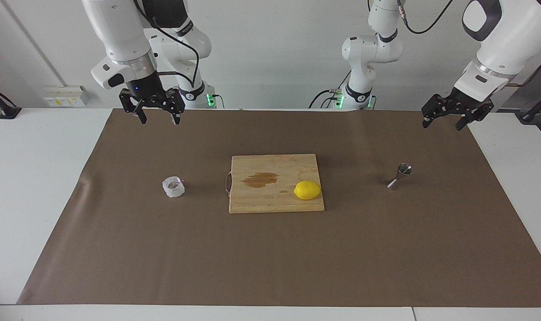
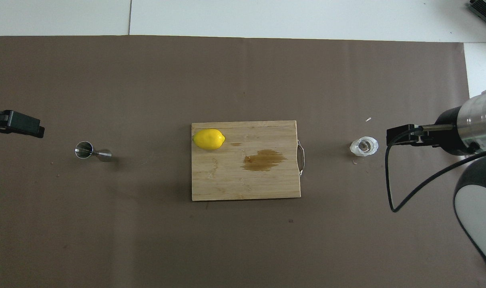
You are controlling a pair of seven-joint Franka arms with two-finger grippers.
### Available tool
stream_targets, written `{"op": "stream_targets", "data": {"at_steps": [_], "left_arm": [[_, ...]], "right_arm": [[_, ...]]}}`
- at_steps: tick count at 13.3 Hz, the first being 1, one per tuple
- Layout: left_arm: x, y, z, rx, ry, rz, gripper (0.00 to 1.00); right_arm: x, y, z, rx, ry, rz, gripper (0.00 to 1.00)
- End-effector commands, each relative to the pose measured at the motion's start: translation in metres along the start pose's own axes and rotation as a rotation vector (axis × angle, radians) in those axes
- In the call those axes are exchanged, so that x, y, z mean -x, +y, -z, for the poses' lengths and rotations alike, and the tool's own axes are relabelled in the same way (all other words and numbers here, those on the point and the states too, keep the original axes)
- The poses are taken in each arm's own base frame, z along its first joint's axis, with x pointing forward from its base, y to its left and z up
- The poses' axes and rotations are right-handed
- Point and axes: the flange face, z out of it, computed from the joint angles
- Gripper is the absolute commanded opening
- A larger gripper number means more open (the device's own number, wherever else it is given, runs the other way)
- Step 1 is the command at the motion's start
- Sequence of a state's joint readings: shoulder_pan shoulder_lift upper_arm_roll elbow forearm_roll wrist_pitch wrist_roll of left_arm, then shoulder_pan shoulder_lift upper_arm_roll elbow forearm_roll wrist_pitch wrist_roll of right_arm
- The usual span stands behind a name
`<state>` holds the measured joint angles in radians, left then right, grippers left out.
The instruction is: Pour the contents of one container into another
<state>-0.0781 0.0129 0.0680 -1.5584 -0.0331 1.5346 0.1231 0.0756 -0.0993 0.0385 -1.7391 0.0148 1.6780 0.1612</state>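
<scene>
- Cup [image 1: 173,187] first: the little crinkly whitish one sits upright on the brown mat [image 1: 270,258], toward the right arm's end of the table, well apart from the cutting board [image 1: 276,183]. Nothing's touching it.
- Seen from above, the cup [image 2: 363,146] has something small and darkish down inside it, can't tell what.
- The steel jigger [image 1: 399,175] stands upright on the mat toward the left arm's end, also well apart from the board, about as far from the robots as the cup. From above you're looking into its top cone [image 2: 84,150].
- The wooden board sits mid-table between those two, wire handle pointing at the cup's end. It has a brownish wet-looking stain [image 1: 260,179] near the middle.
- A lemon [image 1: 307,190] lies on the board, at the corner nearest the jigger's end and farther from the robots than the stain.
- The right gripper [image 1: 159,117] hangs up in the air over the mat, at the cup's end. Fingers point down and stand clearly apart, nothing between them.
- The left gripper [image 1: 444,121] hangs up over the mat at the jigger's end. Fingers spread apart too, nothing held.
- Neither gripper is touching anything, and both task things stand on their own on the mat.
</scene>
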Motion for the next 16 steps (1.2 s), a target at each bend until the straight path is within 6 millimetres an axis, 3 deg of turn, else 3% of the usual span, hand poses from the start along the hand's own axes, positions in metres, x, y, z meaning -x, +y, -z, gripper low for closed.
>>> {"op": "stream_targets", "data": {"at_steps": [1, 4, 15, 16], "left_arm": [[0.000, 0.001, -0.001, 0.014, -0.009, 0.005, 1.00], [0.004, 0.009, -0.005, 0.015, -0.025, -0.011, 1.00], [0.004, 0.003, -0.005, 0.012, -0.025, -0.002, 1.00], [0.003, 0.011, -0.005, 0.008, -0.025, -0.017, 1.00]], "right_arm": [[0.006, 0.003, 0.002, -0.010, 0.005, -0.006, 1.00], [0.006, 0.003, 0.002, -0.010, 0.005, -0.006, 1.00], [0.006, 0.003, 0.002, -0.010, 0.005, -0.006, 1.00], [0.006, 0.003, 0.002, -0.010, 0.005, -0.006, 1.00]]}}
